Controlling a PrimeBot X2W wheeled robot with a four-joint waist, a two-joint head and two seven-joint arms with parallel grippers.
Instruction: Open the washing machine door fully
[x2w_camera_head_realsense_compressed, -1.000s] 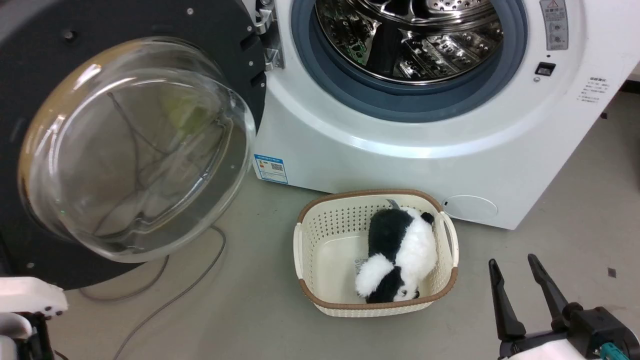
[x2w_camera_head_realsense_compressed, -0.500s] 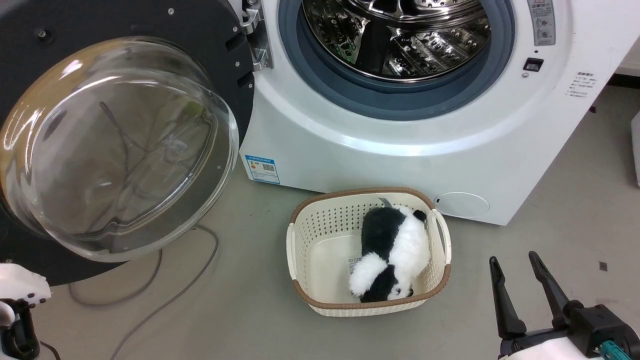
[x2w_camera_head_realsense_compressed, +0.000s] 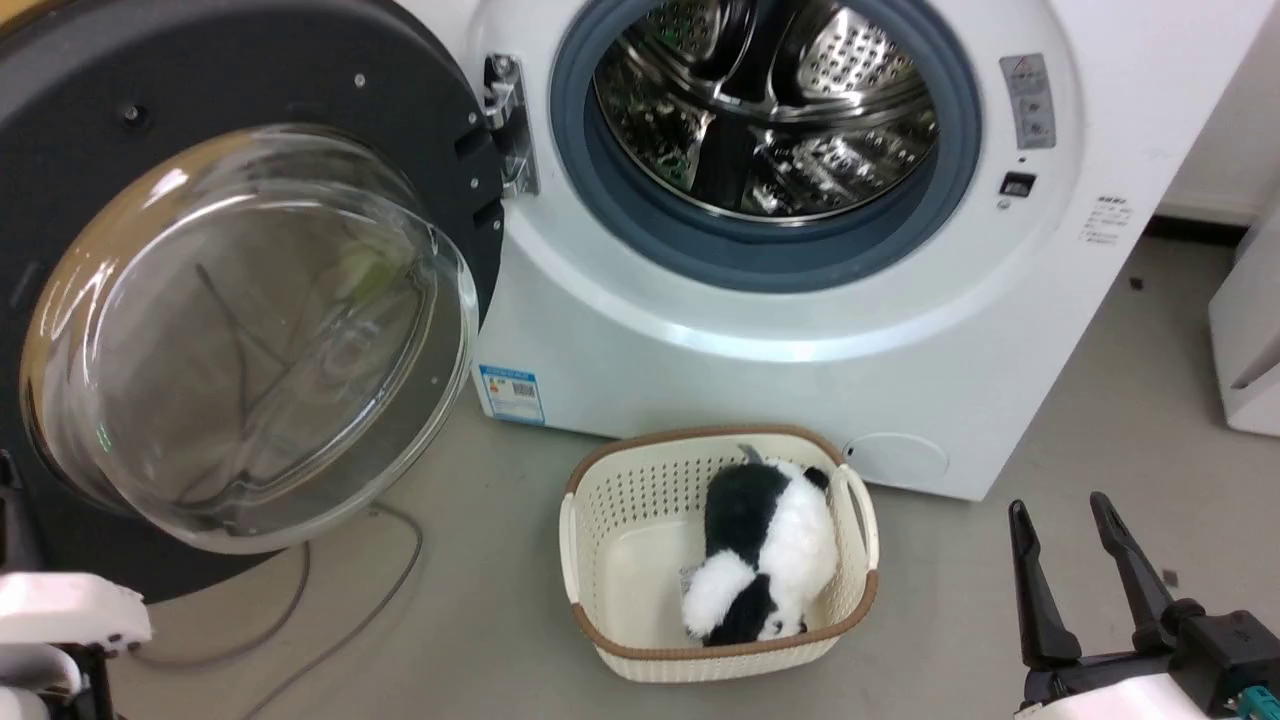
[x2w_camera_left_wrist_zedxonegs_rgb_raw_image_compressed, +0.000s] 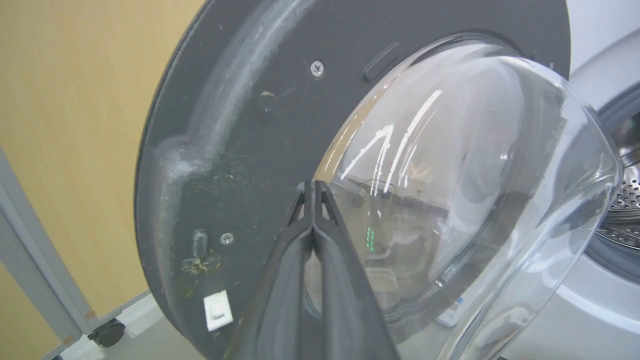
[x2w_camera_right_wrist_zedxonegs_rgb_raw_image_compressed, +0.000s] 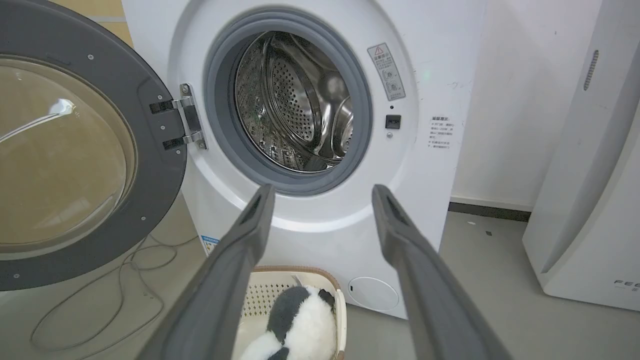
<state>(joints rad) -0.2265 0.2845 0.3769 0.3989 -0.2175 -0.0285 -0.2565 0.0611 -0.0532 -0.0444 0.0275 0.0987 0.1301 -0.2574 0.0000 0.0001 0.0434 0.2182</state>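
The washing machine door (x2w_camera_head_realsense_compressed: 240, 300) stood swung out on its hinge (x2w_camera_head_realsense_compressed: 505, 125) to the left of the washing machine (x2w_camera_head_realsense_compressed: 760, 340). Its inner face and bulging glass bowl were turned towards you, and the steel drum (x2w_camera_head_realsense_compressed: 760, 120) was laid bare.

Your left gripper (x2w_camera_left_wrist_zedxonegs_rgb_raw_image_compressed: 312, 187) had its two fingers pressed tip to tip and gripped nothing. In the left wrist view it pointed at the dark inner ring just beside the rim of the bowl; I could not tell whether it touched the door. Your right gripper (x2w_camera_head_realsense_compressed: 1059, 503) hung low at the right, well apart from the machine, with its fingers spread wide and nothing between them.

I judged this to be the last stage of the task: the door looked close to the end of its swing. If the hinge had any travel left, the next move called for a steady push with the closed left fingers on the dark ring rather than on the glass, away from the opening. It also meant keeping that arm clear of the cable (x2w_camera_head_realsense_compressed: 380, 590) on the floor and the basket (x2w_camera_head_realsense_compressed: 600, 560) with its plush panda (x2w_camera_head_realsense_compressed: 765, 550).
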